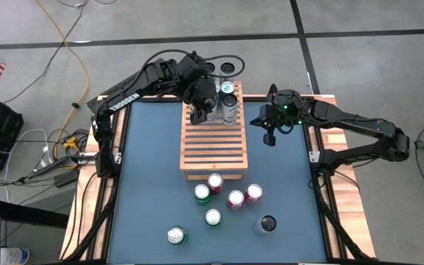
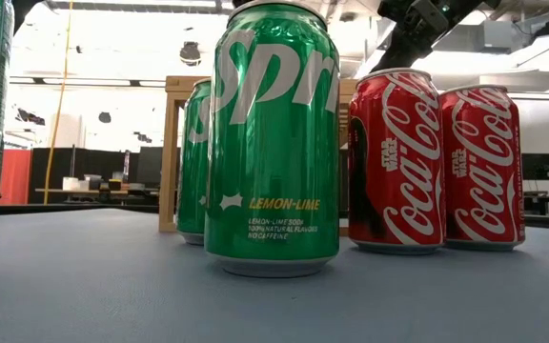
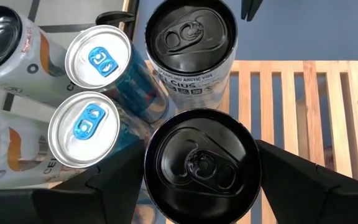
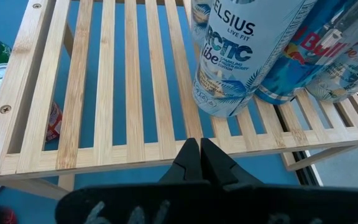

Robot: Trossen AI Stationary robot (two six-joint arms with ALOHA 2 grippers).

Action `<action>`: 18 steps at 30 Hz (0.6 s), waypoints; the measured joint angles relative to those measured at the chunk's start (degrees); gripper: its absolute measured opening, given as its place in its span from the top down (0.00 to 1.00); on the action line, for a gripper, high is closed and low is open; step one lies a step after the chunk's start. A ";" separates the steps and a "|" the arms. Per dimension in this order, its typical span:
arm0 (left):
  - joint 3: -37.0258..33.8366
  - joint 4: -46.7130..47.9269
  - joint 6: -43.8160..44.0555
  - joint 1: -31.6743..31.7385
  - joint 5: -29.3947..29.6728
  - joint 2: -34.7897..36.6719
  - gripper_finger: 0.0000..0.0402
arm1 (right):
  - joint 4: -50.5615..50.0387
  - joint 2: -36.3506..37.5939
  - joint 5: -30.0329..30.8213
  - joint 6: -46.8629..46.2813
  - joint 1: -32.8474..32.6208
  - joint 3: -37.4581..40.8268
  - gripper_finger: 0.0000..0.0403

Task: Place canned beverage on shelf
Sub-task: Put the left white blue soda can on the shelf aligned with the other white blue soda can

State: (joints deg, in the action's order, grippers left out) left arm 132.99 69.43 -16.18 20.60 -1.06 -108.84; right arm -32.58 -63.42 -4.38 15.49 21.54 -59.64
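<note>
The slatted wooden shelf [image 1: 214, 143] stands mid-table. At its far end stand several cans, among them a Celsius can [image 3: 191, 43] and two silver-topped cans [image 3: 98, 56]. My left gripper [image 1: 196, 112] is above the shelf's far left corner, shut on a black-topped can [image 3: 201, 165]. My right gripper [image 1: 269, 136] hovers shut and empty just off the shelf's right side. In its wrist view [image 4: 199, 162] it faces the shelf's slats [image 4: 123, 81] and the Celsius can [image 4: 247, 56]. My left gripper pinches the black-topped can between its two fingers [image 3: 114, 180], one on each opposite side of the can's wall just below the rim [image 3: 257, 158]. The fingers come from above, pointing down. The can is upright; the can itself hides whether its bottom rests on the shelf.
Several loose cans stand on the blue table near the shelf's near end: green ones [image 1: 202, 193], red ones [image 1: 235, 199], a dark-topped one [image 1: 267, 223] and one toward the near edge [image 1: 177, 235]. The near half of the shelf top is bare slats.
</note>
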 joint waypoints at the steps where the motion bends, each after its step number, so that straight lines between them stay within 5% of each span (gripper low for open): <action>1: 0.00 0.00 -0.31 0.00 -0.04 0.00 0.32 | 0.00 0.00 0.00 0.01 0.00 0.00 1.00; 18: -0.02 0.00 -3.74 -0.41 -1.47 0.00 0.32 | -0.02 0.00 -0.02 -0.01 0.00 0.00 1.00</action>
State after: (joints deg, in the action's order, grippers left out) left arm 132.97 69.43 -19.92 20.19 -2.53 -108.84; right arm -32.60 -63.42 -4.40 15.49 21.54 -59.64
